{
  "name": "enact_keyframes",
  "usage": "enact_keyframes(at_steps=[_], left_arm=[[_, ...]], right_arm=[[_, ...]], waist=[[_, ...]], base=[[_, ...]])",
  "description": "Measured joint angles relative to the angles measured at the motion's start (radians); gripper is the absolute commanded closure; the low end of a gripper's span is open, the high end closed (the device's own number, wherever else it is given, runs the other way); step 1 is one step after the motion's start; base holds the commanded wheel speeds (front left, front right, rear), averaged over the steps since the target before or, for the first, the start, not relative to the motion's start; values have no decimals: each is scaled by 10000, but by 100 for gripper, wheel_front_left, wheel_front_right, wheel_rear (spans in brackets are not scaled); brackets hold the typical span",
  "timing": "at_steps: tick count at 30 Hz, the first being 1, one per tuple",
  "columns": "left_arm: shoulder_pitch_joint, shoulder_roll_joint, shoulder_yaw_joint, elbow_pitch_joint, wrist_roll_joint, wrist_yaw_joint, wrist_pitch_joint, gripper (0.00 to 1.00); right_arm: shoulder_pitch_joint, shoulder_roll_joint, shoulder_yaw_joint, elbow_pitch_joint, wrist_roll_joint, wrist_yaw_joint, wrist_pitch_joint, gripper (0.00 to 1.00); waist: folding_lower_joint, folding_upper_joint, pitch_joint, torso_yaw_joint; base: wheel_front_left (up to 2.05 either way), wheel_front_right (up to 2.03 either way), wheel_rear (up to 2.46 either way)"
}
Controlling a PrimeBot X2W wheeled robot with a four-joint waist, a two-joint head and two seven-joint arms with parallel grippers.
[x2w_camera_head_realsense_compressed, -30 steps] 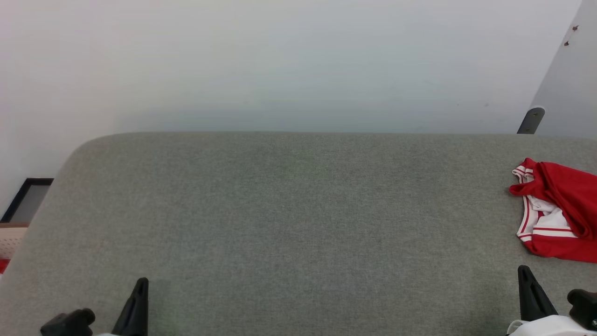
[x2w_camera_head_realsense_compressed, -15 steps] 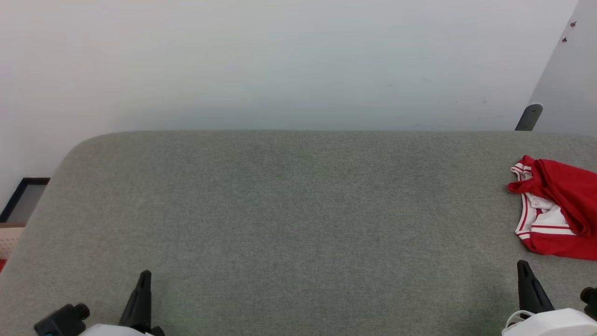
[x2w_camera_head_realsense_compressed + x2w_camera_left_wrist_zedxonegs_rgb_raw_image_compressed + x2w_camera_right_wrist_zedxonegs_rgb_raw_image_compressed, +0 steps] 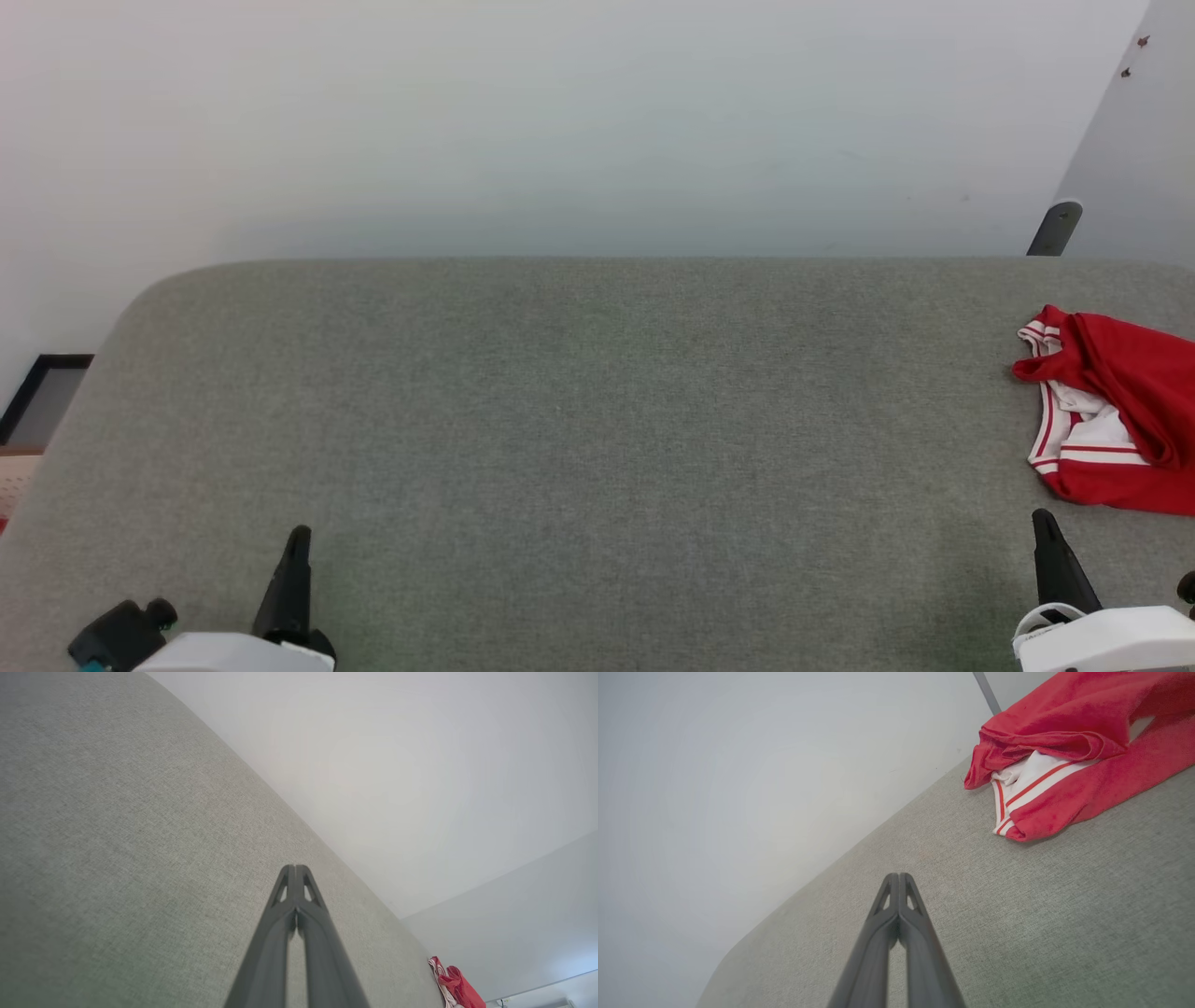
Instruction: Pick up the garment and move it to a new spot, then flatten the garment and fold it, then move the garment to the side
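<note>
Red cloth with white bits, the garment (image 3: 1116,411) lies in a bunch, not flat, at the far right side of the grey top (image 3: 597,420), which looks like soft woven cloth. It sits just ahead of the right claw (image 3: 1039,518) and a little to its right, so the right arm is much nearer. The left claw (image 3: 299,534) is way over on the other side. The bunch seems to run off to the right, past the picture edge. Both claws are pressed together and pinch nothing. A plain pale wall (image 3: 560,121) stands behind.
</note>
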Motion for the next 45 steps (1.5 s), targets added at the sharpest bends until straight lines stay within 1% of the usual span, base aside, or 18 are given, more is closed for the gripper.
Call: enact_keyframes(at_steps=[27, 45], left_arm=[[-407, -543, 326, -75, -2575, -2, 834, 100], [-637, -838, 487, -119, -3927, -2, 1233, 100]], right_arm=[[-211, 98, 54, -251, 3645, -2, 792, 100], [-343, 138, 81, -385, 5547, -2, 1200, 100]], waist=[[1, 0, 134, -133], [1, 0, 221, -219]], base=[[0, 0, 0], [0, 0, 0]])
